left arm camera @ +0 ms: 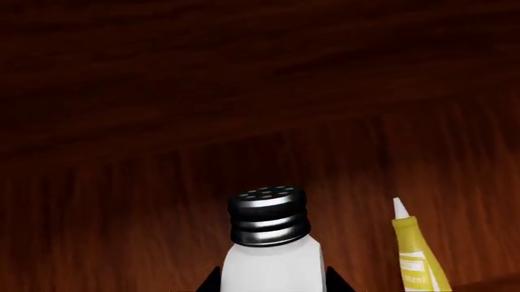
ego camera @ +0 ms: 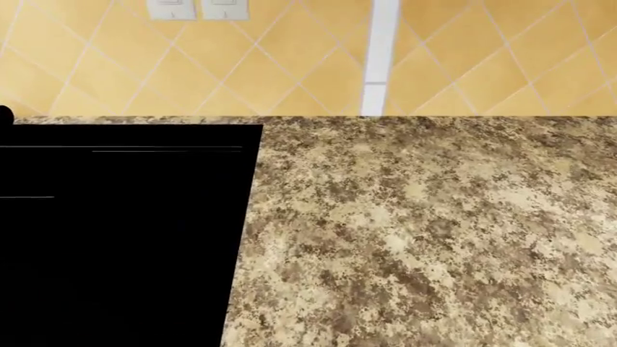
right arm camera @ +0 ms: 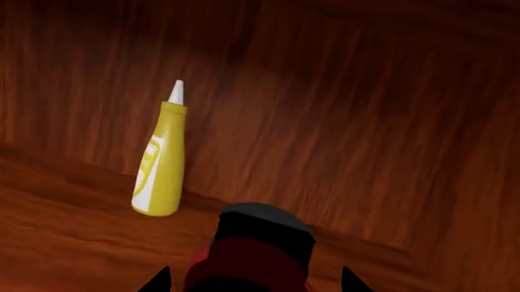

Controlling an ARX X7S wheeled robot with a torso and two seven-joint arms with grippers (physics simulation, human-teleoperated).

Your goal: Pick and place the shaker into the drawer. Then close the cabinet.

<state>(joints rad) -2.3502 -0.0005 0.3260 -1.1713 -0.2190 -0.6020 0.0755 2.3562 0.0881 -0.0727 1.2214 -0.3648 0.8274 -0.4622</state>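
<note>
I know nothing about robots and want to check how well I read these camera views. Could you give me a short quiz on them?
1. True or false: the shaker has a black cap with holes in it.
2. What colour is the bottle near the shaker? A) yellow B) green C) blue
3. Fill in: in the head view, the wall behind the counter is covered in ____.

Key: 1 true; 2 A; 3 tiles.
</note>
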